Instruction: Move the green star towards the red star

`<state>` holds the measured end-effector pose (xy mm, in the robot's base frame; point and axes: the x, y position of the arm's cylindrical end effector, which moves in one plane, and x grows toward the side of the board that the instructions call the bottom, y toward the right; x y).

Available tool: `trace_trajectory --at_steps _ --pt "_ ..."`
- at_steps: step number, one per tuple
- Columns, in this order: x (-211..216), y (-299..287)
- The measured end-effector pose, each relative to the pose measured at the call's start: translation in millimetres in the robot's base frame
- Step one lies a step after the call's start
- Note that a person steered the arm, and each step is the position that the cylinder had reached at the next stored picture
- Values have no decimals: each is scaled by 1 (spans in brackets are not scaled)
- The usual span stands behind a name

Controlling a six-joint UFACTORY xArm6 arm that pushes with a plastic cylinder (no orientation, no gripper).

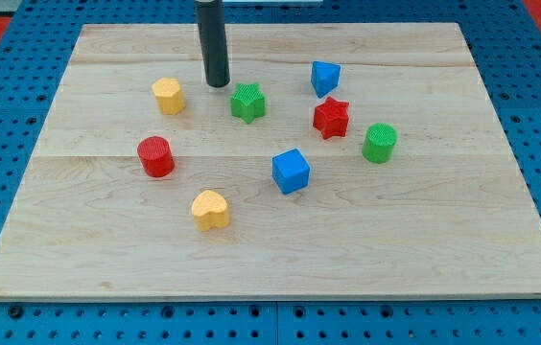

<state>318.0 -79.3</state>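
The green star [247,102] lies on the wooden board [424,240], left of centre near the view's top. The red star [331,117] lies to its right and slightly lower, about a block and a half away. My tip [217,83] rests on the board just up and to the left of the green star, close to it, with a small gap showing.
A blue triangular block [324,78] sits above the red star. A green cylinder [380,143] lies right of the red star. A blue cube [291,171], a yellow heart [210,209], a red cylinder [156,156] and a yellow block [168,95] lie around.
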Motion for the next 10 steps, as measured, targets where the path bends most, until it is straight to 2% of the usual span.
trace_trajectory --at_steps 1,2,3,4,6,10 --pt "38 -9" --pt "54 4" --pt "55 21" --pt "54 6" --pt "20 14" --pt "52 85"
